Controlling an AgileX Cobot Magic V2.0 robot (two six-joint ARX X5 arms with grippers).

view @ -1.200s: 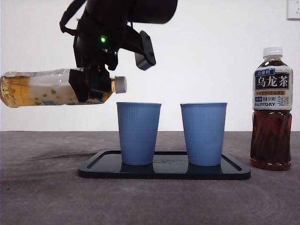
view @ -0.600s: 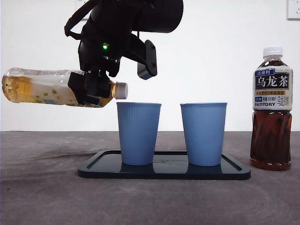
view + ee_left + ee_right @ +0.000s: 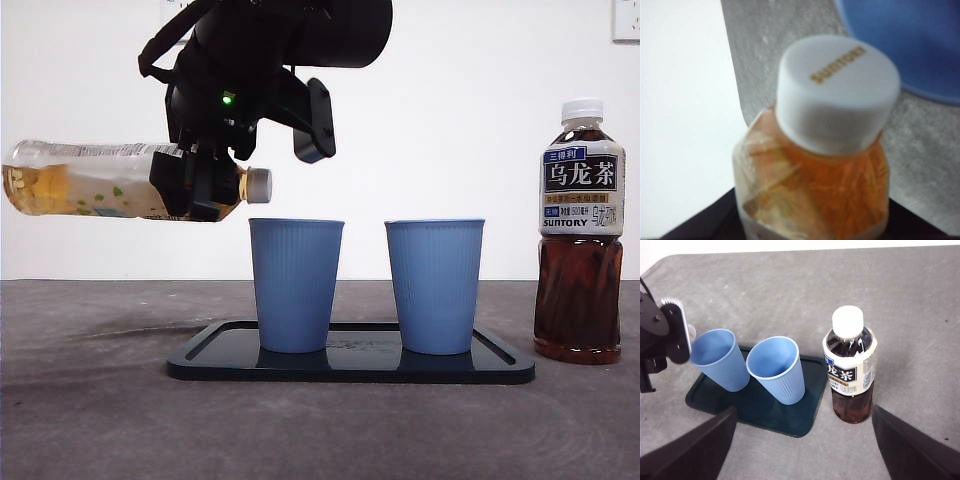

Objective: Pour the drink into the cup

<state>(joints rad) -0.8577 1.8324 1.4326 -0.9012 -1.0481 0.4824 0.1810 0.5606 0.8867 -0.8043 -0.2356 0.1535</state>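
Left gripper [image 3: 205, 185] clamped on a clear plastic bottle [image 3: 95, 180] of amber tea, held near-horizontal, white screw cap [image 3: 837, 92] on, just left of and above the left cup's [image 3: 295, 285] rim. Two ribbed blue cups, left and right [image 3: 434, 286], sit on a glossy dark tray [image 3: 350, 365]. Dark tea bottle [image 3: 580, 230] upright at right. Right gripper [image 3: 800, 450] open, high above.

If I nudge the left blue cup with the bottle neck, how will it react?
The left blue cup looks empty and thin-walled, so probably light. It is tall and narrows toward its base, so it may tip or slide on the glossy black tray. The bottle in the left pincer is still capped.
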